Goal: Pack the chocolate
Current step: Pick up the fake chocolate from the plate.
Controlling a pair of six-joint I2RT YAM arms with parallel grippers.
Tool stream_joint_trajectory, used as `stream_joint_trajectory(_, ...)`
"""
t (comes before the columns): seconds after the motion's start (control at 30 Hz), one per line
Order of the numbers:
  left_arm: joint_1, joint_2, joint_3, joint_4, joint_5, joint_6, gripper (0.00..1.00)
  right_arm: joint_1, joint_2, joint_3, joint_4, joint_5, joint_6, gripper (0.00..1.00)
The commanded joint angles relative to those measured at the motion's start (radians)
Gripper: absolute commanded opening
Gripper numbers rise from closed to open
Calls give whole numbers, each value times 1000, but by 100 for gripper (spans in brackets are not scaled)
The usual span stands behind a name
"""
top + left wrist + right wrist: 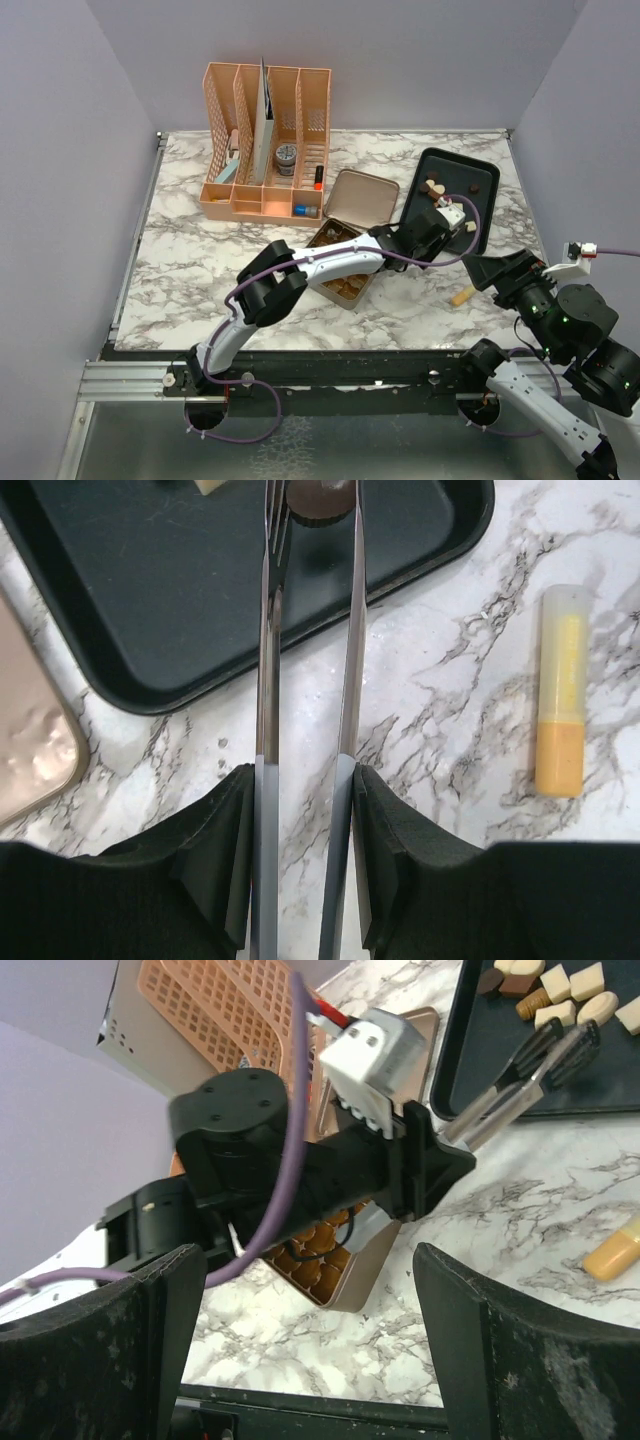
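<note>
Several small chocolate pieces (434,187) (560,990) lie on the black tray (480,215). The square gold tin (340,265) stands open left of the tray, and its gold-brown cups are empty. My left gripper (440,215) (305,780) is shut on metal tongs (350,680) that reach over the tray. The tong tips flank a dark brown piece (320,500) at the frame's top edge; contact is unclear. My right gripper (305,1290) hangs open and empty near the front right, facing the left arm.
The tin's lid (360,197) lies behind the tin. A yellow tube (462,296) (560,690) rests on the marble just in front of the tray. A peach desk organizer (265,140) stands at the back left. Grey walls close in both sides.
</note>
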Motion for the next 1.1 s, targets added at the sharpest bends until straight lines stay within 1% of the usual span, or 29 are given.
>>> stream_joint_trajectory(0.0, 14, -122, -45, 25, -13, -38, 35, -3, -12, -22, -28, 20, 18, 89)
stream_joint_trajectory(0.17, 32, -180, -76, -7, 1, -61, 35, -3, -3, -32, -43, 17, 17, 89)
stream_joint_trajectory(0.47, 67, -305, -154, -97, -22, -86, 34, -3, 31, -40, -38, -6, 22, 89)
stream_joint_trajectory(0.6, 78, -380, -218, -124, -59, -89, 34, -3, 39, -58, -29, -3, 18, 89)
stream_joint_trajectory(0.83, 88, -558, -361, -173, -108, -103, 35, -3, 39, -92, -10, -23, 32, 89)
stream_joint_trajectory(1.07, 92, -733, -501, -217, -143, -146, 36, -3, 37, -121, 8, -29, 37, 89)
